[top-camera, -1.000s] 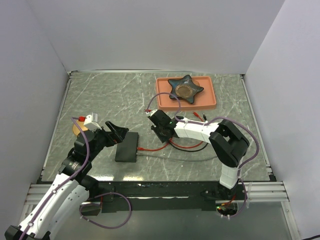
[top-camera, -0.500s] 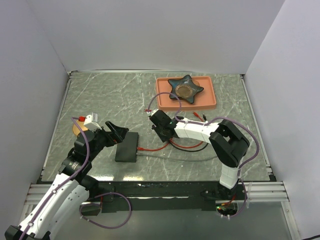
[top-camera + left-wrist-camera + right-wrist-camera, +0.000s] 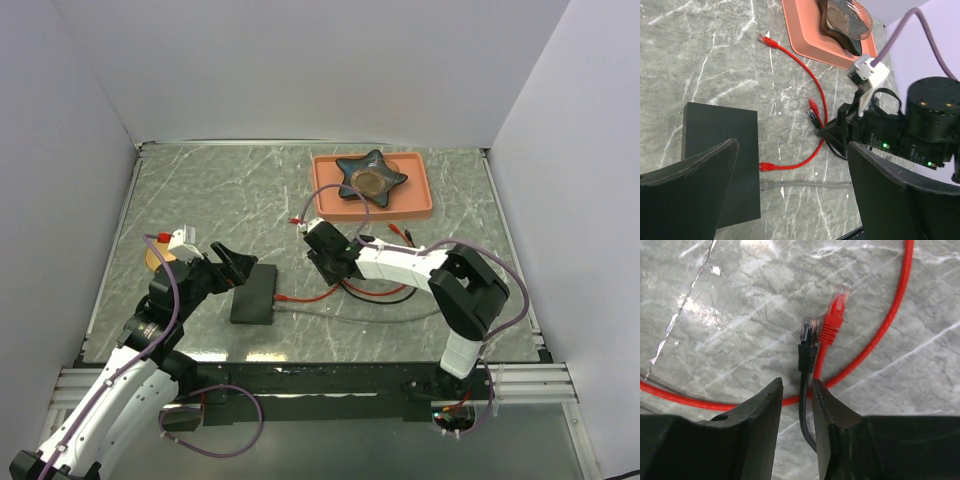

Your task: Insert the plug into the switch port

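The switch [image 3: 255, 293], a flat black box [image 3: 720, 135], lies left of centre with a red plug [image 3: 765, 166] and a grey plug [image 3: 767, 186] at its right edge. My left gripper [image 3: 235, 268] hovers wide open above that edge [image 3: 792, 145]. A loose black plug [image 3: 808, 342] and a loose red plug [image 3: 832, 320] lie side by side on the table. My right gripper [image 3: 322, 265] is low to the right of them, and its jaws [image 3: 796, 383] stand slightly apart. The black cable [image 3: 804, 405] runs between them beside the right finger, with a gap on the left.
An orange tray [image 3: 420, 205] at the back holds a dark star-shaped dish [image 3: 371, 178]. Red and black cables loop beside the right arm [image 3: 375, 290]. A further red plug [image 3: 767, 40] lies near the tray. A tan disc [image 3: 155, 258] sits far left. White walls enclose the table.
The right arm's elbow has swung right and its gripper has shifted slightly right. The left arm and the switch have not moved.
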Controlling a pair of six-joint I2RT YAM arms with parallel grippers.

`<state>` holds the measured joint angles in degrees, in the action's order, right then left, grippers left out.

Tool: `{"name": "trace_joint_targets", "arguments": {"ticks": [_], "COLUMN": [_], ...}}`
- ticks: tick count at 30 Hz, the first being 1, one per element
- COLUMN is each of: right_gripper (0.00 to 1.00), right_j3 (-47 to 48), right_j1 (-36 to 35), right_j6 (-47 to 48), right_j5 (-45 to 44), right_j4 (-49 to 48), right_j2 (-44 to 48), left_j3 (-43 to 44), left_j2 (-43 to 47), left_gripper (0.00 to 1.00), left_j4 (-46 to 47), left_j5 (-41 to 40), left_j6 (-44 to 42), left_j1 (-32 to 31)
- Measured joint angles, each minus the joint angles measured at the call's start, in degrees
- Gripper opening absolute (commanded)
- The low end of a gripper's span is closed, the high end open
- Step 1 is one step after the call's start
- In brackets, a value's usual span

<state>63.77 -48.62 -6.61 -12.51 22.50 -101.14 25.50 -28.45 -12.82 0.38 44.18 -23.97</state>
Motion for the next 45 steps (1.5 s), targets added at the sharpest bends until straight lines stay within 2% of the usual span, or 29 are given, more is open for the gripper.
{"name": "trace_joint_targets", "arguments": {"ticks": [11, 20, 23, 24, 28, 32, 36, 40, 45], "right_gripper": [0.42, 0.40, 0.31, 0.24, 0.19, 0.19, 0.19, 0.19, 0.19], "right_j3": [-1.5, -1.4, -0.3, 0.2, 1.1, 1.1, -0.5, -4.2, -6.9], "right_j1": [0.0, 0.0, 0.0, 0.0, 0.0, 0.0, 0.0, -0.3, -1.5], "right_j6": [0.0, 0.1, 0.1, 0.1, 0.3, 0.5, 1.7, 3.7, 6.2], "right_j5": [-0.3, -0.8, -0.8, -0.7, -0.2, 0.4, 4.1, 9.8, 16.0], "right_j4": [-0.9, -0.6, -0.1, -0.1, 0.3, 0.3, -0.9, -3.2, -7.4], "right_j2": [2.3, -1.4, -2.6, -3.0, -3.7, -3.5, -0.9, 5.6, 11.2], "left_j3": [0.0, 0.0, 0.0, 0.0, 0.0, 0.0, -0.7, -2.4, -5.0], "left_j2": [-0.4, -0.5, -0.7, -0.7, -0.7, -0.7, -0.8, -2.9, -7.5], "left_gripper": [0.96, 0.96, 0.96, 0.96, 0.96, 0.96, 0.96, 0.96, 0.99], "left_j4": [0.1, 0.1, 0.1, 0.1, 0.1, 0.1, 1.2, 4.0, 10.8], "left_j5": [0.0, 0.0, 0.0, 0.0, 0.0, 0.0, 0.3, 1.9, 6.1], "left_j6": [0.0, 0.0, 0.0, 0.0, 0.0, 0.0, 0.0, 0.3, 2.0], "left_j1": [0.0, 0.0, 0.0, 0.0, 0.0, 0.0, 0.0, 0.0, 0.0]}}
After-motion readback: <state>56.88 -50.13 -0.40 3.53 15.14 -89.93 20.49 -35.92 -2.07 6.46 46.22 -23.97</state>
